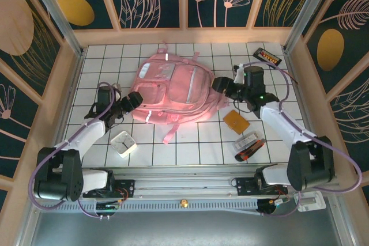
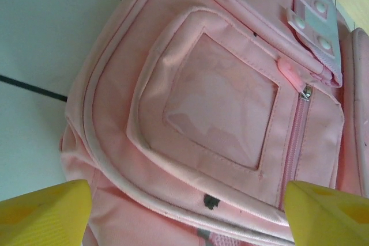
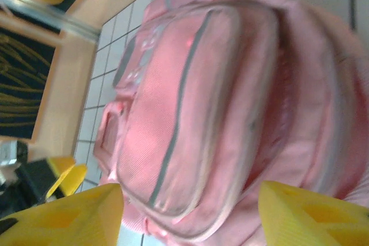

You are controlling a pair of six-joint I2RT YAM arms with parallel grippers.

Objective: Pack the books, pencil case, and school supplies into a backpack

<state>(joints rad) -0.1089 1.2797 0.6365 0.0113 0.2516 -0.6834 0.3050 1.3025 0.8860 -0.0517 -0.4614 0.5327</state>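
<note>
**Item 1: backpack** (image 1: 173,93). Count: 1.
- Place: front up in the middle of the counter (image 1: 190,148), closer to the far edge than the near.
- Handling: soft pink fabric, floppy and probably light. It will likely sag and fold if lifted by 1 spot.
- Hold: best judged to be the pink zip pull (image 2: 286,68) or the seam along an opening. The clear pocket window (image 2: 222,99) looks slick and is a poor place to pinch.

**Item 2: notebook** (image 1: 236,122). Count: 1.
- Place: orange-brown, flat on the counter between the backpack and the right edge.
- Handling: thin, light and fairly stiff, with little to get under.
- Hold: take it by 1 edge or corner.

**Item 3: plastic-wrapped pack** (image 1: 249,147). Count: 1.
- Place: toward the near right corner.
- Handling: dark contents under film that is likely slippery and crinkly.
- Hold: pinch it across the narrow width.

**Item 4: white square item** (image 1: 123,143). Count: 1.
- Place: by the near edge, left side.
- Handling: looks small and rigid, and is possibly another supply.

**Item 5: black device** (image 1: 268,57). Count: 1.
- Place: far right corner, not for packing.

**Arms.** Count: 2.
- The left fingers (image 2: 46,211) are spread wide and grip nothing, poised over the windowed pocket on the backpack's left side.
- The right fingers (image 3: 311,211) are apart and empty, at its right side.
</note>
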